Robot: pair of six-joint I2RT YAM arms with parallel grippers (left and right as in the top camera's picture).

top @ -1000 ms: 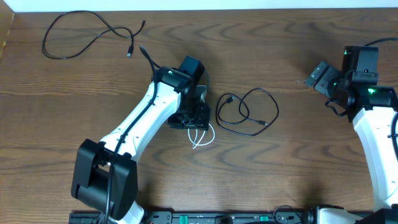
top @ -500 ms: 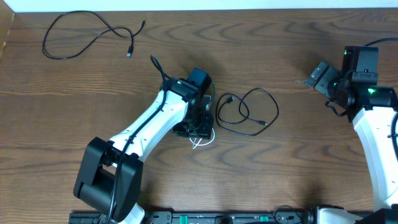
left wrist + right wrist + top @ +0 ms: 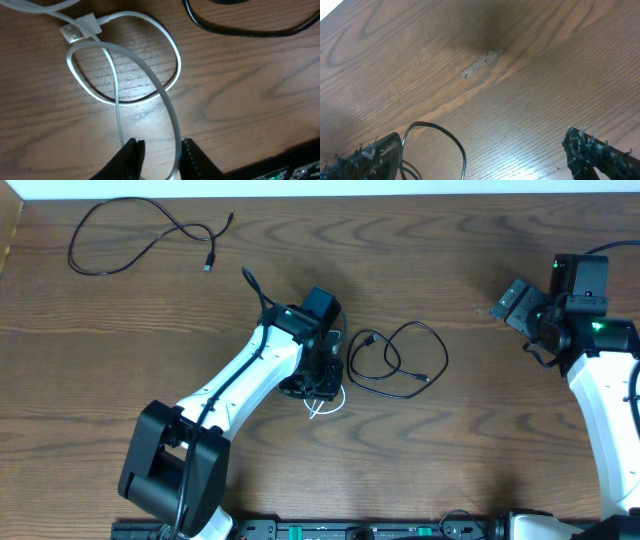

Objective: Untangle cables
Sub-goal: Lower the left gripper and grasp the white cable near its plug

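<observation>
**Desk:** Where are the cables right now?

**Me:** My left fingers [image 3: 322, 383] are down over the white cable [image 3: 125, 55], just below centre in the overhead view. The looped black cable [image 3: 400, 360] lies near it to the right. The other black cable [image 3: 130, 235] lies alone at the upper left of the worktop [image 3: 480, 450].

**Desk:** Have you got hold of it?

**Me:** Not that I can see. The left fingers stand narrowly apart with one white strand running between them, close to one pad, with a gap on the other side. My right fingers [image 3: 512, 304] are spread wide and empty at the far right.

**Desk:** How would you finish the grab?

**Me:** I'd pinch only that one strand, not the second strand just outside the fingers. Then I'd lift low and draw it toward the lower left, away from the black loop. The white plug [image 3: 75, 31] sits at the top of its own coil, so I'd pull slowly in case the coil tightens into a knot.
</observation>
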